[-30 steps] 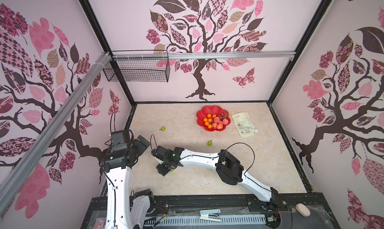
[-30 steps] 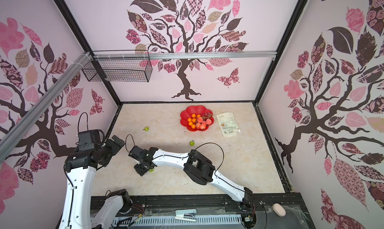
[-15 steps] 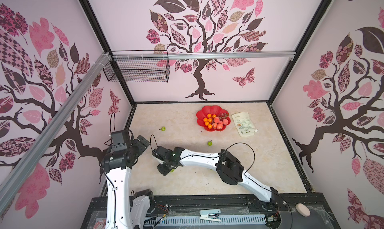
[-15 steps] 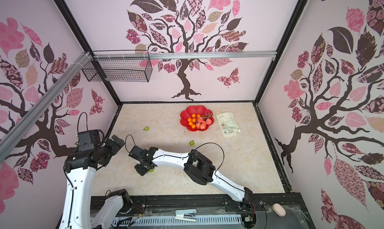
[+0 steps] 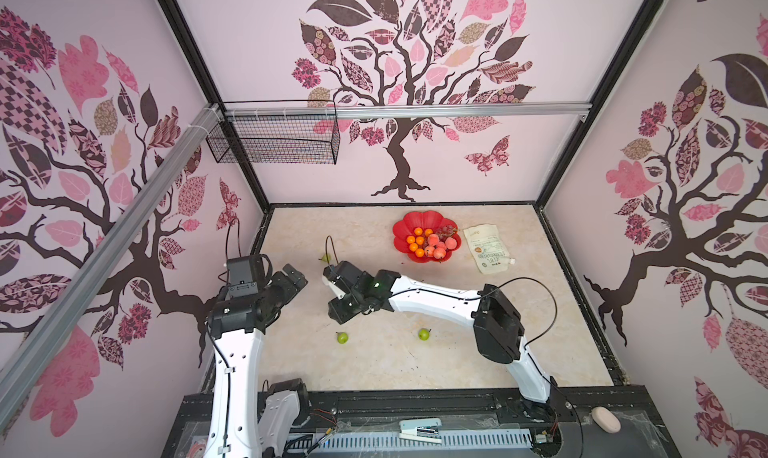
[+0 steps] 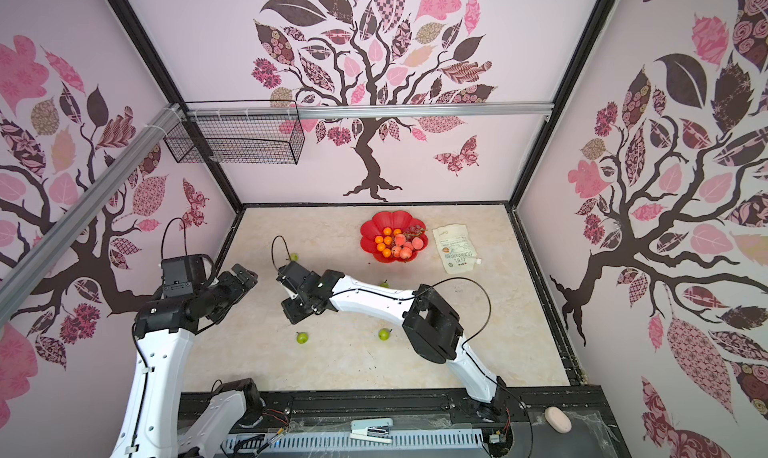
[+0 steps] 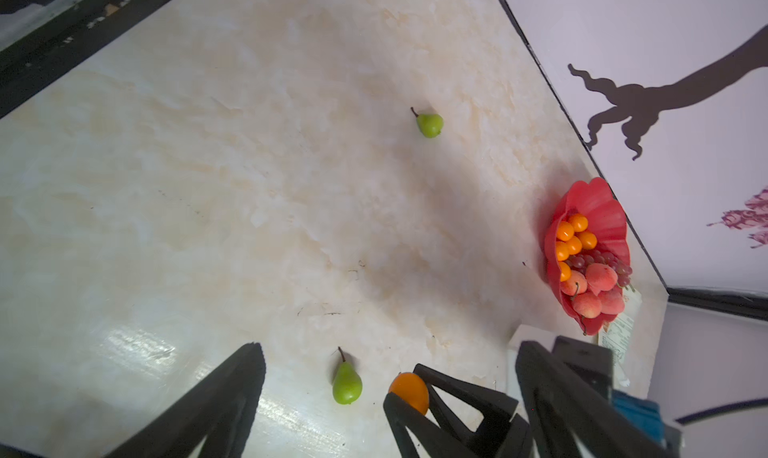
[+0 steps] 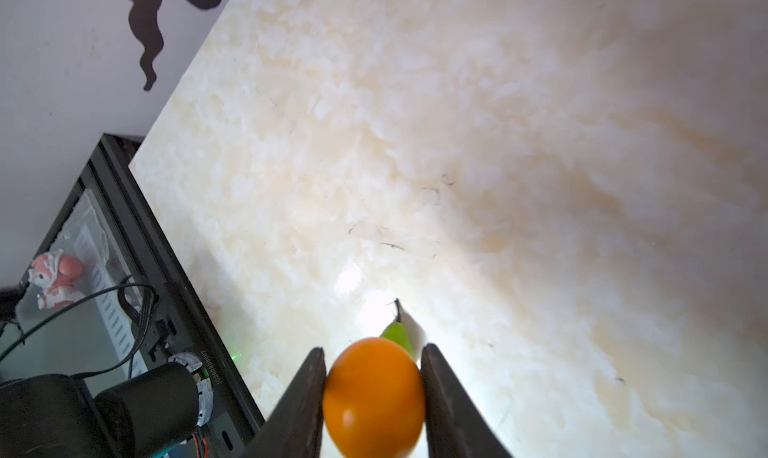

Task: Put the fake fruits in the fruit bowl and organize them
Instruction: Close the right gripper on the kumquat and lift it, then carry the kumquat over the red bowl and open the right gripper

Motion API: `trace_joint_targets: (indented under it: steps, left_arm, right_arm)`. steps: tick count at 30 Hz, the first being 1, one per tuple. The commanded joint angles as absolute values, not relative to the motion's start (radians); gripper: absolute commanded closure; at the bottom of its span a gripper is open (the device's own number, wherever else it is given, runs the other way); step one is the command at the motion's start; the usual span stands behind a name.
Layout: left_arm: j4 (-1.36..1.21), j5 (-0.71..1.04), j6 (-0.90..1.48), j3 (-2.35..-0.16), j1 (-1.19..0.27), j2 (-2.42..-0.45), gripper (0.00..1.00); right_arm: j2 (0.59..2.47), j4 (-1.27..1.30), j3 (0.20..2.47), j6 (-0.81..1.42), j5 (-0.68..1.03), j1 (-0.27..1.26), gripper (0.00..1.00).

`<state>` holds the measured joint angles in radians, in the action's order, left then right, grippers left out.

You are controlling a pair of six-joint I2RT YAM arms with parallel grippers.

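The right gripper (image 8: 372, 352) clamps an orange fruit (image 8: 373, 398) over the table (image 8: 498, 144); the left gripper (image 7: 388, 350) stands wide open. Print on the packet (image 5: 486, 248) is illegibly small.

Both top views are looking steeply down from high above the near edge, over the whole worktop (image 5: 374, 368). The left wrist camera is sitting low at the left, facing far and right, sharing the fruit bowl (image 7: 590, 198) with them. The right wrist camera is peering past its 2 fingers (image 8: 301, 406), close on an orange fruit (image 8: 374, 398), toward the near left. All 4 views are sharing 1 green pear (image 8: 397, 335).
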<state>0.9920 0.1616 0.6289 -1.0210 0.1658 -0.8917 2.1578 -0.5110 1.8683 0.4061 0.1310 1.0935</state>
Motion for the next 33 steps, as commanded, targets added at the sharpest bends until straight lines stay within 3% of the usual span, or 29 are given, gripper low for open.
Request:
trace_joint_targets:
  steps: [1, 20, 33]
  left_arm:
    - [0.901, 0.181, 0.630, -1.046, 0.097, -0.912, 0.02]
    - [0.527, 0.153, 0.641, -1.186, -0.362, -1.306, 0.02]
    - [0.228, 0.302, 0.580, -1.347, -0.429, -1.590, 0.02]
  right_arm:
    - [2.064, -0.483, 1.803, 0.430, 0.127, 1.049, 0.60]
    - [1.807, -0.389, 1.438, 0.477, 0.178, 0.657, 0.60]
    - [1.865, -0.406, 1.516, 0.468, 0.166, 0.482, 0.61]
